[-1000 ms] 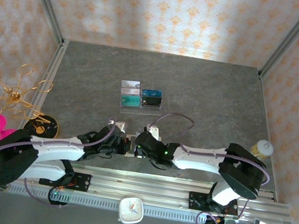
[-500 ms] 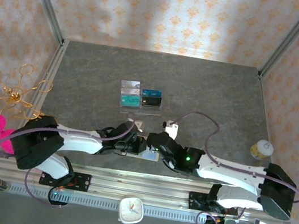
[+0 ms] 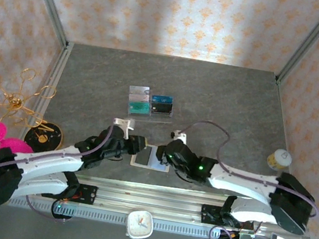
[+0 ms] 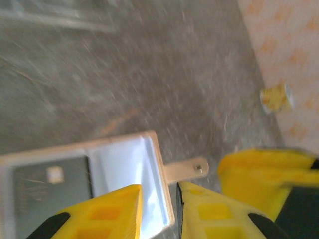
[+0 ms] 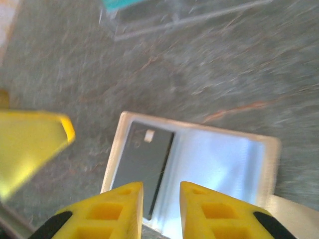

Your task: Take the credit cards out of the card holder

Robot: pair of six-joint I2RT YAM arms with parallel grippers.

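Both arms have swung round since a second ago, and the small beige leather-like card holder (image 3: 148, 156) now lies spread open on the grey worktop (image 3: 229, 106). At its left, the left fingers (image 4: 114, 209) stand slightly apart, clamped on nothing. At its right, the right fingers (image 5: 117, 204) are likewise apart. A dark credit card (image 5: 144, 164) sits in its pocket, so one side should pin the holder while the other slides the card out flat. Beyond the holder a clear acrylic tray (image 3: 161, 117), and far right of it a yellow-white cup (image 3: 280, 158), obstruct nothing.

Card holder (image 3: 152, 157) on the table (image 3: 235, 107); one card (image 5: 143, 167) in its left half; tray (image 3: 149, 107) farther back
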